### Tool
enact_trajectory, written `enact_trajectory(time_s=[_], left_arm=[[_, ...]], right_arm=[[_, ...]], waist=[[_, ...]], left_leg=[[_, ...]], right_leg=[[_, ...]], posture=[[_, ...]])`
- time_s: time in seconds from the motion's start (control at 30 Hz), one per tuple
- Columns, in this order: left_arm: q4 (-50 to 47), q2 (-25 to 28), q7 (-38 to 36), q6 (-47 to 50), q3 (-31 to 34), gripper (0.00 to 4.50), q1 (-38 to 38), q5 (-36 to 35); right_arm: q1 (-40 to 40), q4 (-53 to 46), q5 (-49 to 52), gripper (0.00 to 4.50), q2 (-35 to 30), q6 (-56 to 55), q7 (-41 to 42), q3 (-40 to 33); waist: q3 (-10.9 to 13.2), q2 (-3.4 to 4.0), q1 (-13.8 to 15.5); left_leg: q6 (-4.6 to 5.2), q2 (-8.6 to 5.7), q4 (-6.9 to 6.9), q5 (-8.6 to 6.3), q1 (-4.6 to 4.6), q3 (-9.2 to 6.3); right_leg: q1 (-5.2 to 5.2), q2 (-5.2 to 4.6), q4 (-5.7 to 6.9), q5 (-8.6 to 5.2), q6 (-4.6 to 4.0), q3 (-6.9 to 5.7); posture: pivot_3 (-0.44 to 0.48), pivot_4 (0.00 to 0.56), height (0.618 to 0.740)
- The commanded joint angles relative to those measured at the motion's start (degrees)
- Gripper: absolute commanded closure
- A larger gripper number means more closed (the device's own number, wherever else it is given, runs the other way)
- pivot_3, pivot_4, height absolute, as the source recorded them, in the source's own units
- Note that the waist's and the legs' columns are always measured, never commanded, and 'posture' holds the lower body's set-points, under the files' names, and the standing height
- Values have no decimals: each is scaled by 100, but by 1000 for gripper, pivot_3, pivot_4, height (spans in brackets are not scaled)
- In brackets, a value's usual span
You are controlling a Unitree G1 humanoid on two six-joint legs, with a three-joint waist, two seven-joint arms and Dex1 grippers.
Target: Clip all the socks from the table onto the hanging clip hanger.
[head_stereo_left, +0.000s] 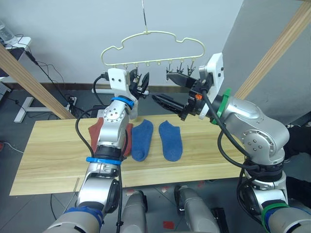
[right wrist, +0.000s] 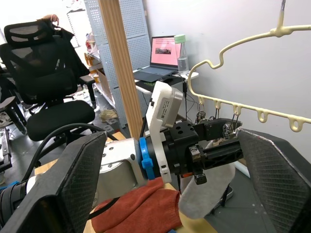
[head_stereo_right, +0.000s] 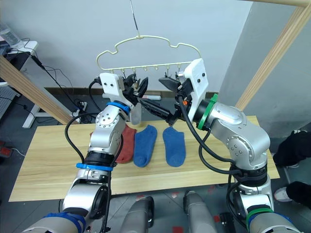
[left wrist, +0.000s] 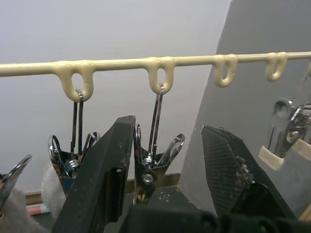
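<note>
In the left eye view, the pale yellow clip hanger [head_stereo_left: 153,48] is seen hanging by its metal hook above the far edge of the light wooden table [head_stereo_left: 48,155], with a row of small metal clips along its lower bar. Two bright blue socks [head_stereo_left: 142,140] are laid flat side by side near the table's middle, and a rust-red sock [head_stereo_left: 95,130] is partly hidden behind the left arm. The left gripper [head_stereo_left: 141,83] is raised to the clips at the hanger's left end; the right gripper [head_stereo_left: 171,89] is held just below the hanger's right half, its fingers spread apart and empty. In the right eye view, a light grey sock [head_stereo_right: 136,115] is seen dangling just beneath the left gripper. In the left wrist view, the left gripper's two black fingers [left wrist: 104,179] are parted, and a metal clip [left wrist: 151,162] hanging from a loop of the hanger bar is seen between them; contact with it cannot be told. In the right wrist view, the grey sock is seen hanging below the left gripper, a rust-red sock lies on the table beneath it, and the right gripper's wide-spread fingers frame the scene.
</note>
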Motion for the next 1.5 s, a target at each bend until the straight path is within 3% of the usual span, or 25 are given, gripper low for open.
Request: enact_trajectory(time_s=[0.03,0.2,0.3,0.43,0.53,0.8,0.93,1.03,1.13,1.23,1.37,1.5], left_arm=[[-39,-13,40,-230,40,2120,-179,56],[52,3,69,-326,44,2120,-218,105],[81,-6,63,-376,75,2677,-226,89],[100,0,79,-391,78,3818,-239,100],[119,1,84,-396,85,4324,-251,107],[-155,24,-66,16,73,4340,-112,-35],[-762,67,-550,965,143,4340,68,-622],[-1396,484,-1272,2442,117,4340,225,-1325],[-1876,1477,-2252,4874,203,4340,66,-2525],[-1687,2105,-2752,6122,350,4340,-272,-3153],[-1407,2505,-3125,6995,331,4340,-526,-3437],[-1113,2349,-2847,7804,860,4340,-904,-3837]], right_arm=[[-17,-264,125,0,-13,-105,-27,-16],[-10,-270,134,0,-34,-94,-42,-25],[12,-280,147,0,-27,-65,-83,-38],[44,-296,166,0,-33,-55,-121,-29],[43,-299,174,0,-34,-57,-134,-21],[223,-146,-273,0,-355,-118,-142,323],[589,382,-1323,0,-1172,-310,-108,1198],[800,1334,-1907,0,-1223,-930,19,1632],[496,3200,-2774,0,-1098,-2115,586,2492],[37,4638,-3165,0,-676,-2750,912,2767],[-375,6089,-3537,0,-83,-3336,885,2714],[-757,7281,-3792,0,351,-3787,776,2535]], waist=[[0,0,-1],[0,0,-8],[0,0,-10],[0,0,-10],[0,0,-11],[0,0,-10],[0,0,-12],[0,-1,-46],[1,-3,-174],[2,0,-208],[2,0,-200],[2,-1,-138]], left_leg=[[0,0,0,0,0,0],[0,0,-1,0,-1,1],[0,0,0,0,-1,1],[0,0,0,0,-1,1],[0,0,-1,0,-1,1],[0,0,0,0,-1,0],[0,-4,0,0,-1,3],[0,-1,0,0,2,4],[-1,10,0,0,16,6],[1,12,-5,1,41,13],[1,16,-7,1,38,13],[0,14,-7,1,28,10]], right_leg=[[0,0,0,0,0,0],[0,0,-2,0,0,1],[0,0,-1,0,0,0],[0,0,-1,0,0,1],[0,0,-1,0,0,1],[0,0,0,0,0,0],[1,-4,-4,0,1,2],[0,0,1,0,1,5],[2,15,10,0,1,10],[8,23,21,-1,1,19],[6,28,19,-1,0,18],[6,22,9,-1,0,15]], posture=[[-79,270,740],[-84,268,740],[-88,271,740],[-87,272,740],[-87,272,740],[-79,279,740],[-76,279,740],[-72,282,740],[-55,286,740],[-48,286,740],[-33,287,740],[-28,285,740]])
